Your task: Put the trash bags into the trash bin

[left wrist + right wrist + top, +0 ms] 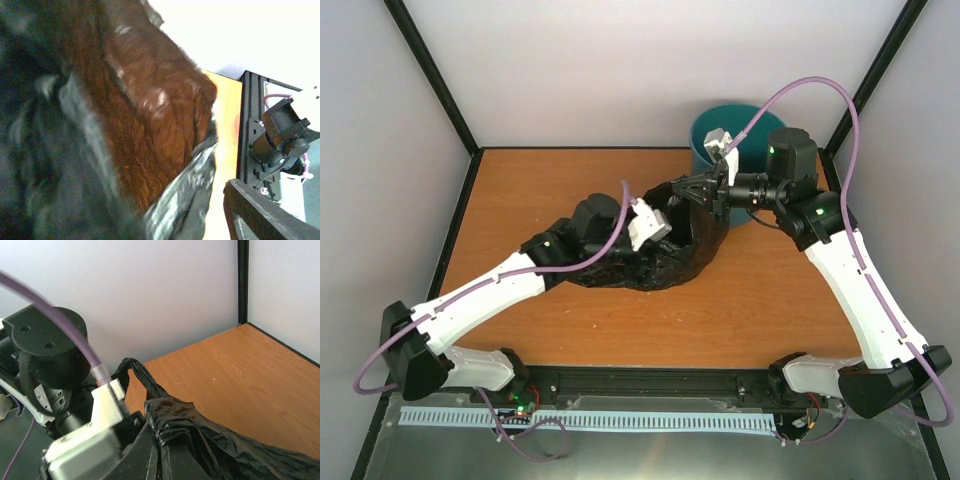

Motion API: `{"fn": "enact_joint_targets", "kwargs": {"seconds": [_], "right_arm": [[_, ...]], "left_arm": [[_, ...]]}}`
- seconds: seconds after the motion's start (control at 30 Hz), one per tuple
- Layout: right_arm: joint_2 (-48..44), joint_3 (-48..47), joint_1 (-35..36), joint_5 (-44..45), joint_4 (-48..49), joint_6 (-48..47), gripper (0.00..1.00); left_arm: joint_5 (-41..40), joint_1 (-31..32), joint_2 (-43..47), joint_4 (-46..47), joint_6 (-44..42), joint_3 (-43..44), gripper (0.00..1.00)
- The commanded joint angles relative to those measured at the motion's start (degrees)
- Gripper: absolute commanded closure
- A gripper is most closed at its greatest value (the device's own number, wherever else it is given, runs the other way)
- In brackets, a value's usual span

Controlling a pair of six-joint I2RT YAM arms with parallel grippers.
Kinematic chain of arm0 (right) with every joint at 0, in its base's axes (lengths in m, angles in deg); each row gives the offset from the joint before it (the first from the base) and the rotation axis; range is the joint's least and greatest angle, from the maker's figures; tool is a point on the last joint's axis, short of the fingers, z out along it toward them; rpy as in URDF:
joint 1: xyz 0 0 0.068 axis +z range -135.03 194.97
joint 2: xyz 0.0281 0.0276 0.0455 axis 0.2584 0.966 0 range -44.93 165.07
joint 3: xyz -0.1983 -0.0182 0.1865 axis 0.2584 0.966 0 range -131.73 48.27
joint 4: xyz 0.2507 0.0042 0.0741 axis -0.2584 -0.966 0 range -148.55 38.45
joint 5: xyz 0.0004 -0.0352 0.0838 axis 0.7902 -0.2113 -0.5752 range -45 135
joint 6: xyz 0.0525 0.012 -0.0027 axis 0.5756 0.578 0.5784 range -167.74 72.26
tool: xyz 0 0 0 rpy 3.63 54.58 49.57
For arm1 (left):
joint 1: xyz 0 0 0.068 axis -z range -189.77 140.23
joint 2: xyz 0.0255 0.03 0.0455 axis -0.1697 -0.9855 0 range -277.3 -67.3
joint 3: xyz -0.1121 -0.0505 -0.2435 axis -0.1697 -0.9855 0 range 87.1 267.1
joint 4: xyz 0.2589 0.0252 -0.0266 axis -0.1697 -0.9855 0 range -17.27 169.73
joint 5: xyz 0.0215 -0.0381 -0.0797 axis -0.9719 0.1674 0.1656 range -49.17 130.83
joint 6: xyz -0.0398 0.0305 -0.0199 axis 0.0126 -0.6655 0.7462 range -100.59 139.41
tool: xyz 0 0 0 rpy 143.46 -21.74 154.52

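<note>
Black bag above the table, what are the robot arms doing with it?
Both arms are working on the black trash bag, which is held up crumpled above mid-table. The right gripper pinches its edge nearest the teal trash bin; the left gripper is hidden in the folds. The bag is not in the bin yet.

Left arm (490,285) and right arm (850,270) reach inward; right claw (697,190) pinched closed, left claw hidden.

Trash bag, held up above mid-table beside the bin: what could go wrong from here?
1. The trash bag hangs spread wider than the mouth of the trash bin; it could drape over the rim instead of dropping in.
2. The right pincer seems to pinch only a bunched edge; thin film may slip or tear.
3. Film fills the left wrist view; the left arm could snag it.
</note>
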Motion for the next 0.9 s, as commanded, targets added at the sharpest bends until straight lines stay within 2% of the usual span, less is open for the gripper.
{"fn": "enact_joint_targets", "kwargs": {"seconds": [0.0, 0.13, 0.23, 0.33, 0.43, 0.53, 0.57, 0.6, 0.63, 0.7, 0.77, 0.87], "right_arm": [[0.34, -0.13, -0.18, 0.49, 0.06, 0.04, 0.97], [0.43, -0.56, -0.28, 1.03, -0.88, -0.34, 0.97], [0.35, -0.81, -0.47, 1.75, -1.87, -1.18, 0.97], [0.41, -1.40, -0.73, 2.03, -2.48, -1.13, 0.97], [0.97, -2.72, -0.76, 1.69, -3.42, -0.87, 0.97], [1.58, -4.77, -0.81, 1.73, -5.40, -1.21, 0.96], [1.72, -5.47, -0.89, 1.89, -6.21, -1.58, 0.92], [1.75, -5.94, -0.98, 2.19, -7.07, -1.94, 0.82], [1.63, -6.43, -1.05, 2.75, -7.92, -2.35, 0.65], [1.07, -6.81, -1.49, 5.22, -9.26, -2.43, 0.42], [-0.02, -6.64, -2.91, 7.74, -9.87, -2.60, 0.28], [-1.27, -5.87, -6.59, 9.64, -9.73, -3.33, 0.17]], "left_arm": [[-0.74, 2.19, -4.02, -0.07, -3.86, 6.62, 0.38], [-1.31, 2.26, -4.56, 0.35, -4.34, 6.59, 0.54], [-1.14, 2.21, -3.14, 2.06, -4.42, 4.48, 0.61], [-1.25, 2.22, -2.11, 2.57, -4.72, 3.83, 0.73], [-1.17, 2.20, -1.27, 3.12, -4.99, 3.27, 0.89], [-1.74, 2.19, -0.23, 3.72, -4.91, 2.26, 0.99], [-1.87, 2.20, 0.19, 3.72, -4.82, 1.81, 0.99], [-1.94, 2.20, 0.75, 3.76, -4.77, 1.35, 0.99], [-2.08, 2.15, 1.44, 3.79, -4.79, 0.93, 0.99], [-2.91, 2.10, 3.06, 3.71, -4.71, -0.24, 0.99], [-5.51, 1.69, 5.14, 3.61, -4.20, -1.60, 0.99], [-10.67, 0.88, 8.68, 3.58, -3.04, -3.24, 0.99]]}}
